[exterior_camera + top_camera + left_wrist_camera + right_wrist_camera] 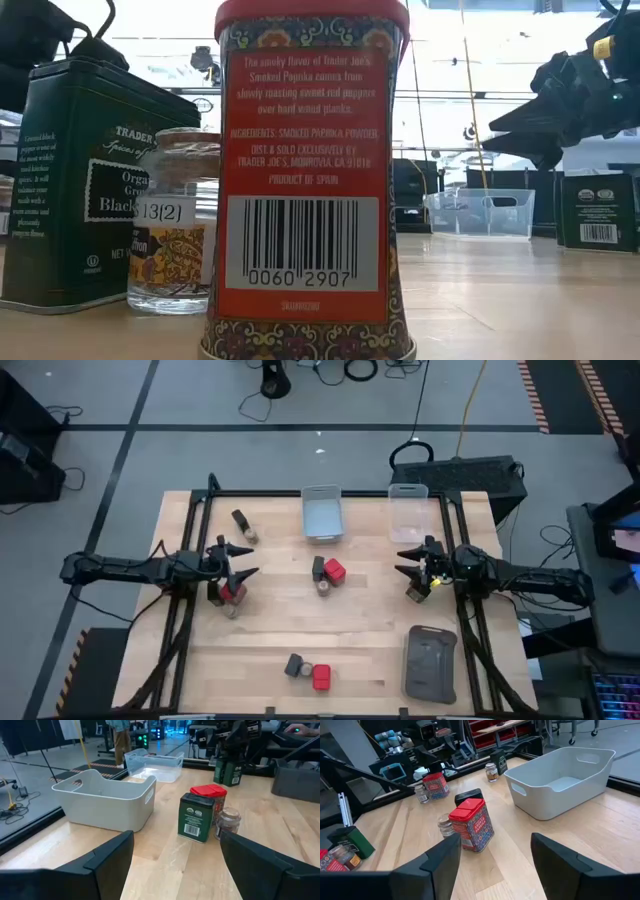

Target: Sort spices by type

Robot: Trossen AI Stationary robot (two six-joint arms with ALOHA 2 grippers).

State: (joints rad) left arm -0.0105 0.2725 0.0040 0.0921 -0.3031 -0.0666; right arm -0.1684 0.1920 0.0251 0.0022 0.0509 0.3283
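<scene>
- Your left gripper (240,560) hangs over the left side of the table (370,635), jaws spread wide with nothing between them. A small cluster of spices, a red-capped tin (233,592) with a dark tin beside it, sits just beneath and beside it.
- Your right gripper (412,562) hovers over the right side, jaws also apart and empty. Another spice container (413,594) stands just under it.
- In the middle of the table you have a group of three: a red-capped tin (334,570), a dark tin (318,567) touching it, and a small round jar (323,588) just beside them. Your left wrist camera sees this same group straight ahead between its fingers.
- Near the front edge sits a second trio: a dark tin (295,665), a round jar (309,670) and a red tin (322,678), close together.
- One more dark tin with a jar (243,524) stands at the back left.
- At the back edge you see a grey bin (322,513) and a clear bin (409,513) side by side, well apart from the spices.
- A deep dark bin stands at the front right.
</scene>
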